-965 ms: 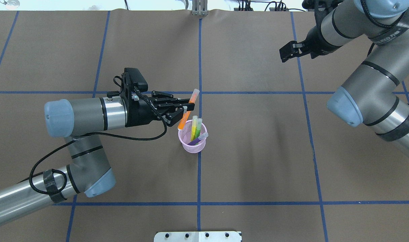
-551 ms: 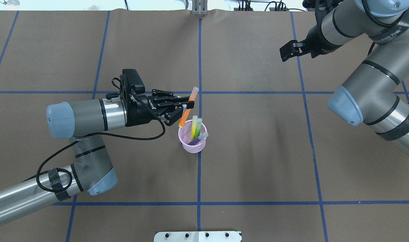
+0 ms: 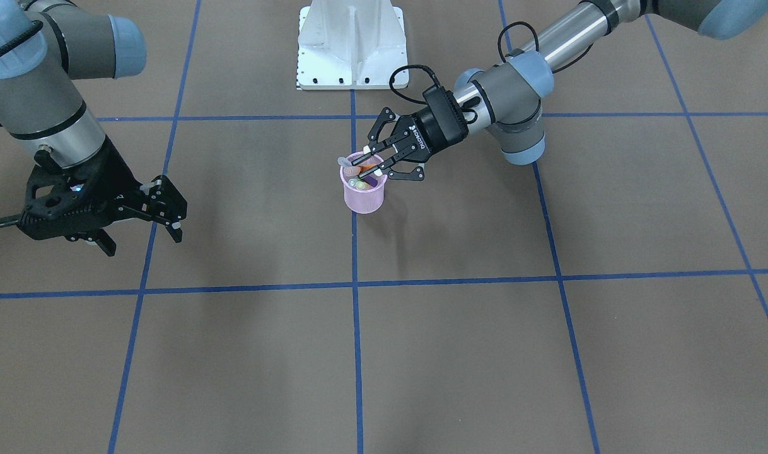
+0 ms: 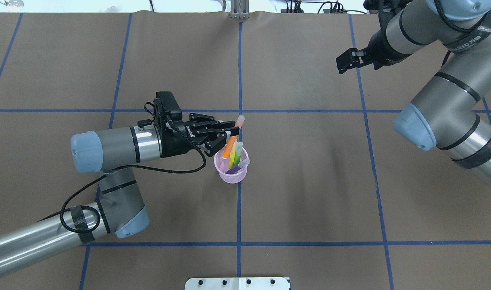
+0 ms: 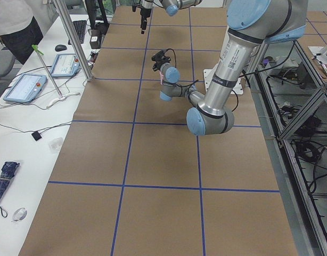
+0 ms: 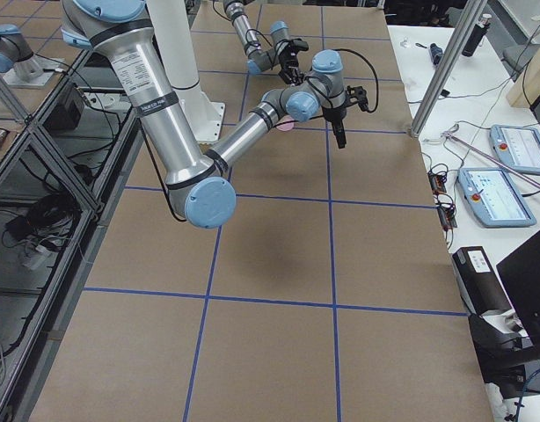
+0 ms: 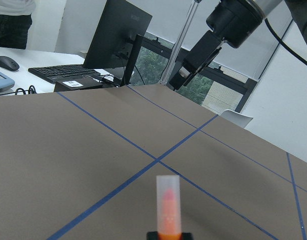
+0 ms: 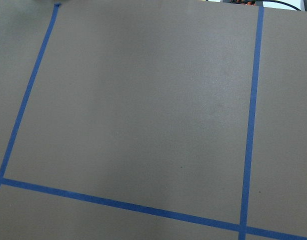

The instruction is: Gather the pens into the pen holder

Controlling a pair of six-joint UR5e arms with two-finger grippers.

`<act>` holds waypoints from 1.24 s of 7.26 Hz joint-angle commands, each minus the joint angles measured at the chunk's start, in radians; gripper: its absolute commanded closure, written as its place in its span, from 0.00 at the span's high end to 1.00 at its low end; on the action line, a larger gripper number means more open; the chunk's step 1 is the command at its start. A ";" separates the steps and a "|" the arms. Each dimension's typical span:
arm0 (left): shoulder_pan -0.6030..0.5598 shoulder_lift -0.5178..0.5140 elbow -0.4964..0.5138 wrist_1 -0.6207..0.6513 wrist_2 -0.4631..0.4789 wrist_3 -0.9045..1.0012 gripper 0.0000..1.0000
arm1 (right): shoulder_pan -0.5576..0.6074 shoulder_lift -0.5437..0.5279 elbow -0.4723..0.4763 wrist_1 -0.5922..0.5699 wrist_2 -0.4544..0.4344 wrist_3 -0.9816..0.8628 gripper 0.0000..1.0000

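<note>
A brown paper-covered surface point(image 4: 310, 181) marked with blue tape lines fills the scene. Near its middle stands the small pale pink pen holder point(image 4: 230, 178), upright. Inside it lean three slim pens with whitish caps: yellow point(image 4: 232, 154), green point(image 4: 238, 150) and purple point(image 4: 240, 165). The fourth, the orange pen point(image 4: 234, 136), hangs tilted over the left side of the holder's mouth, cap up and toward the far side. Whether its lower tip is below the rim I cannot tell. The left pincer point(image 4: 229, 132) pinches this orange pen at mid-length, just above the holder. The right pincer point(image 3: 169, 205) hovers well apart at the far right, fingers spread, holding nothing.
</note>
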 commanded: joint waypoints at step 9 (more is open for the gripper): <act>-0.327 0.098 -0.413 0.998 -0.420 0.003 1.00 | 0.205 -0.179 0.006 -0.002 0.161 -0.315 1.00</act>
